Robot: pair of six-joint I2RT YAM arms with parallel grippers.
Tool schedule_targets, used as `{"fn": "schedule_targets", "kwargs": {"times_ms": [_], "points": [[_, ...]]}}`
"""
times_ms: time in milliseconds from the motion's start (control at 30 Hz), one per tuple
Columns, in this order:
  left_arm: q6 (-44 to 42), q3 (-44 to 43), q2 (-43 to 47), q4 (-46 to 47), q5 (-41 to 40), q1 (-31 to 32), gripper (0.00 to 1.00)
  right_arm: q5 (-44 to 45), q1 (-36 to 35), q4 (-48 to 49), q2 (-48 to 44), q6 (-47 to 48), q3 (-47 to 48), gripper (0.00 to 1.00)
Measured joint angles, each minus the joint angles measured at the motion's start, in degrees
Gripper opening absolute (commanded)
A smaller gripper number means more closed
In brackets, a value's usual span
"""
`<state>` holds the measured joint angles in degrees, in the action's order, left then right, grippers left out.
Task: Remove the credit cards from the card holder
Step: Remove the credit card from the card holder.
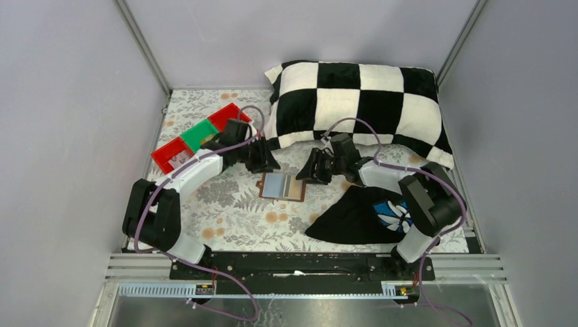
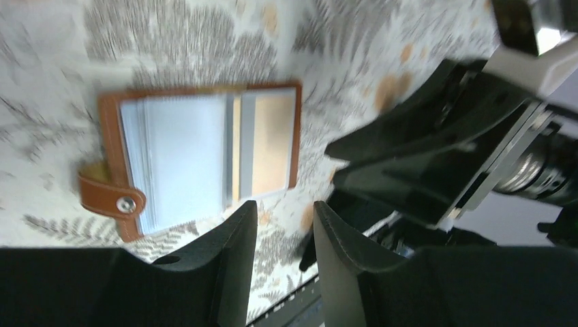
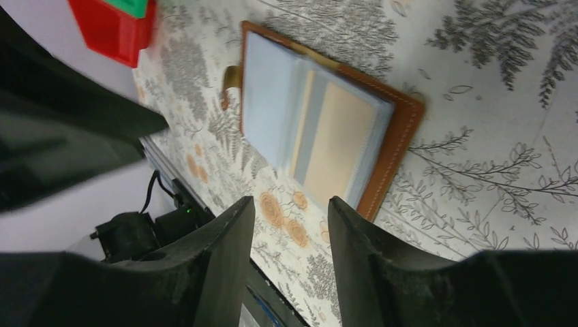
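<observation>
Standing apart with nothing between them, the fingers of the left claw [image 2: 285,208] frame a strip of bare flowered bench [image 1: 232,211], and their tips lie just beside the near edge of the card holder [image 3: 399,136] without reaching over it. The right claw [image 3: 290,204] is likewise spread and grips nothing; its own camera shows the holder's brown stitched corner just past its fingertips. From above, the two claws sit on either side of the holder's far edge, the left one at its upper left and the right one at its upper right. Neither touches the bench. The holder lies opened flat near the middle of the bench, inner side up, with its snap tab [image 2: 112,197] sticking out from one short end. The credit cards [image 3: 337,136] are in its pockets: a beige-orange face shows on one half, and pale blue-grey layers are stacked on the other. None of them lies loose on the bench. Farther out, red and green trays [image 1: 198,136] stand at the far left beside the left arm. A black-and-white chequered pillow [image 1: 358,102] fills the far right, and a black cloth [image 1: 354,218] with a blue-white print lies near the right arm's base.
</observation>
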<state>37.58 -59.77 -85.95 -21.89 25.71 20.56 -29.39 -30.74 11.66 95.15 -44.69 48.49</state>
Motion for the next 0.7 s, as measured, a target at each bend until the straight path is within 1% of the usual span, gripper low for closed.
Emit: {"fn": "schedule_targets", "kwargs": {"times_ms": [100, 200, 467, 700], "points": [[2.14, 5.38, -0.87, 1.88, 2.21, 1.36, 0.41, 0.48, -0.46, 0.57, 3.1, -1.49, -0.02, 0.43], [3.32, 7.19, -2.34, 3.63, 3.5, 1.44, 0.41, 0.87, -0.44, 1.62, 5.33, -2.58, -0.02, 0.39], [3.41, 8.2, -7.45, 9.25, 4.55, 1.44, 0.4, 1.29, -0.46, 3.21, 6.58, -3.58, -0.02, 0.39], [2.91, 10.43, -11.43, 10.05, 4.28, 1.42, 0.39, 1.25, -0.68, 4.52, 9.57, -4.0, -0.02, 0.41]]}}
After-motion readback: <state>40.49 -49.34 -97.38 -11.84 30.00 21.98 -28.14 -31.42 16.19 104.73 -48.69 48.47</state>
